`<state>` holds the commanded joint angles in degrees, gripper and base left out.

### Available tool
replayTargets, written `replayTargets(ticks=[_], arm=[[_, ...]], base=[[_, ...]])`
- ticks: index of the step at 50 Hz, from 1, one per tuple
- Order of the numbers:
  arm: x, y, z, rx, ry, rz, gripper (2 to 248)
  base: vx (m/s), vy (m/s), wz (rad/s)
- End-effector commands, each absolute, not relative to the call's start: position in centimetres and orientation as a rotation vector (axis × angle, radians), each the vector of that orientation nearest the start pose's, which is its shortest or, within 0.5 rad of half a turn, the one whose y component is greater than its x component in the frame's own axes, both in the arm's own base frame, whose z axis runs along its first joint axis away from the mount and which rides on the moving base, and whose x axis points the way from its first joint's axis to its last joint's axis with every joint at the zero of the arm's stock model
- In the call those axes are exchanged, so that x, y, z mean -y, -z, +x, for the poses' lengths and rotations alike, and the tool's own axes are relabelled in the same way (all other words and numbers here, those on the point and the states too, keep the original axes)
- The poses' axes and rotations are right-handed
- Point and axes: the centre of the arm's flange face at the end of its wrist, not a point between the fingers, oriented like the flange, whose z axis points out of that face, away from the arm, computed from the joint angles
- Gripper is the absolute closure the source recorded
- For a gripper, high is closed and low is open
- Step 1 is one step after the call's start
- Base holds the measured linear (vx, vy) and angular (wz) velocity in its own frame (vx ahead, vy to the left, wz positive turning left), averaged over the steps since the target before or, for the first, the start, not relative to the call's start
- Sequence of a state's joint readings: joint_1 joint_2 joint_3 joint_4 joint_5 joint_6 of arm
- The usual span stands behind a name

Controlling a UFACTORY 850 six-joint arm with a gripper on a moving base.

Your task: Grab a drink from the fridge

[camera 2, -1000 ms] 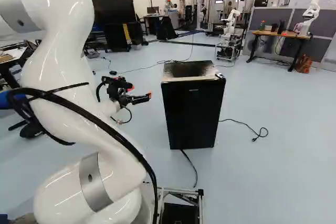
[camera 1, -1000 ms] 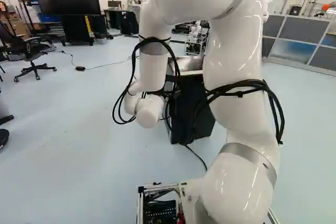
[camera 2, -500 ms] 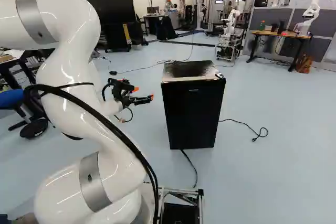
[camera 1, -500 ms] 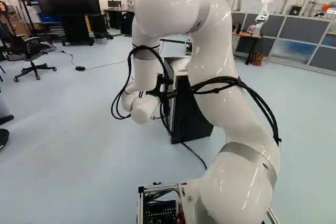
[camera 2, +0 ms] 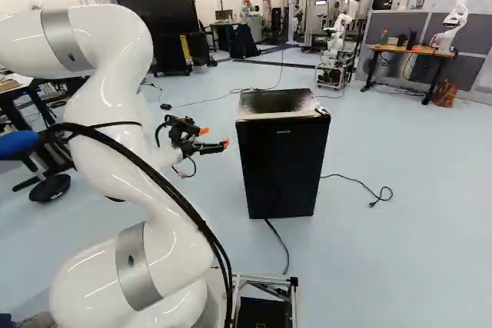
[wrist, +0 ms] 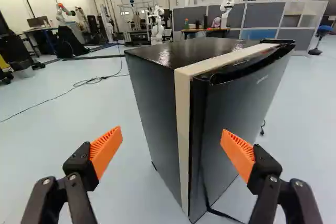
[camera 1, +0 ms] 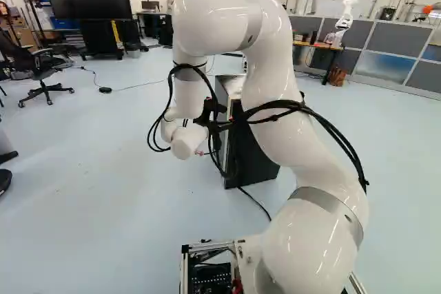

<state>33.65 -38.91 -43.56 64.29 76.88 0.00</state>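
My arm [camera 2: 111,36]: white, grey-banded | my gripper [camera 2: 215,137]: black; pads [wrist: 239,153] orange, finely ribbed | fridge [wrist: 152,87]: black, cream strip [wrist: 182,108] | floor [wrist: 68,135]: pale blue-grey | partition [wrist: 260,14]: grey panels, one blue | I record cables [camera 2: 150,174]: black

No text, number or sign can be read with certainty. One small, pale line of lettering [wrist: 262,79] stands high on the dark, flat door [wrist: 244,119] of the black, box-shaped fridge [wrist: 152,93], too small to make out.
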Motion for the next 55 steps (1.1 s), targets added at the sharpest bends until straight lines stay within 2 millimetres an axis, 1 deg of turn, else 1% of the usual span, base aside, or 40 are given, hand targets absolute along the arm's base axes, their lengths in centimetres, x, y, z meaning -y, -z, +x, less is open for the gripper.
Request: replayTargets(ticks=[33, 55], arm=[[-17.6, -23.6, 44.8, -0.972, 2.166, -2.552, 3], [-16.5, -23.5, 45.9, -1.04, 2.175, -2.543, 3]], base=[[0.0, 0.0, 0.0], [0.0, 0.0, 0.0]])
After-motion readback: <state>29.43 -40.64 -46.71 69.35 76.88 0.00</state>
